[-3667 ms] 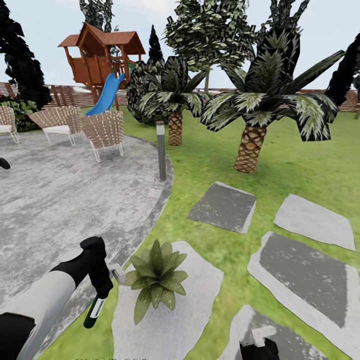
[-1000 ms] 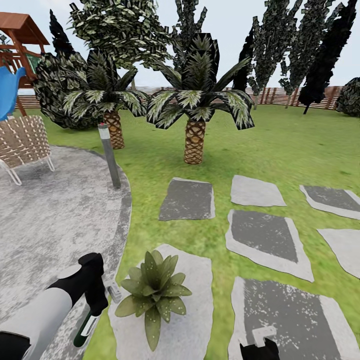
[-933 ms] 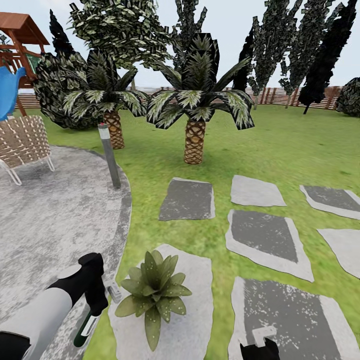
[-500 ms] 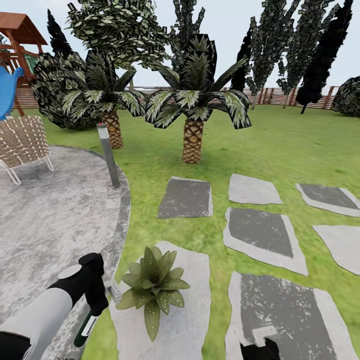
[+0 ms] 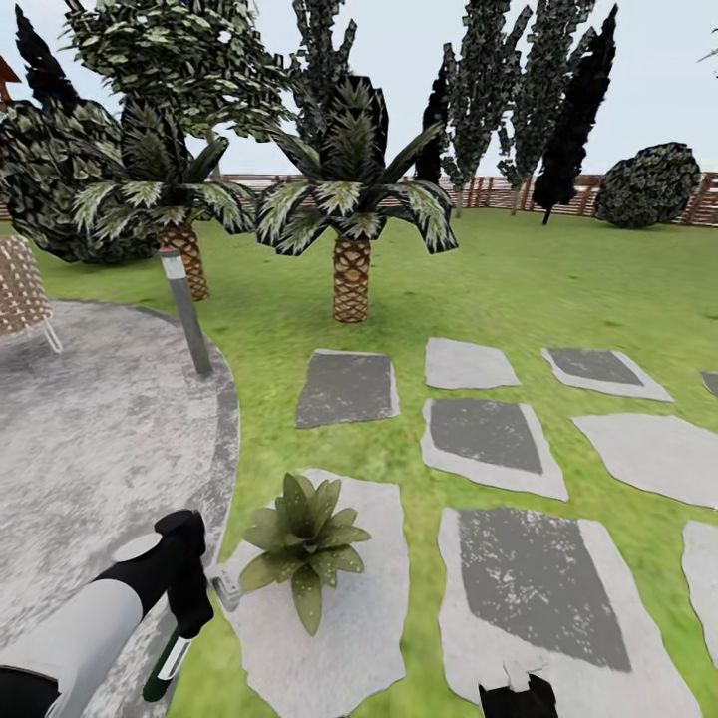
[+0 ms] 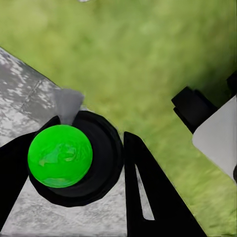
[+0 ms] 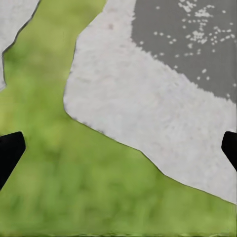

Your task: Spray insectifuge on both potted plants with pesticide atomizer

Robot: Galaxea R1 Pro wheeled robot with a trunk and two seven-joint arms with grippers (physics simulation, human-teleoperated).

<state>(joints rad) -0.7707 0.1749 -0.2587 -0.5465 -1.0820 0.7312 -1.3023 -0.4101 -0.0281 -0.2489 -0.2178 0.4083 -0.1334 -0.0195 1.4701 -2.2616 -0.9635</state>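
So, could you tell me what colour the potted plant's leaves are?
Green, faintly speckled white; the potted plant shows best in the head view.

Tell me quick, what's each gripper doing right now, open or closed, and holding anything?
Left gripper: closed on the pesticide atomizer, beside the potted plant.
Right gripper: open, holding nothing, above grass and a stepping stone.

left arm reached forward, low | left gripper kept holding the pesticide atomizer | right gripper spread wide
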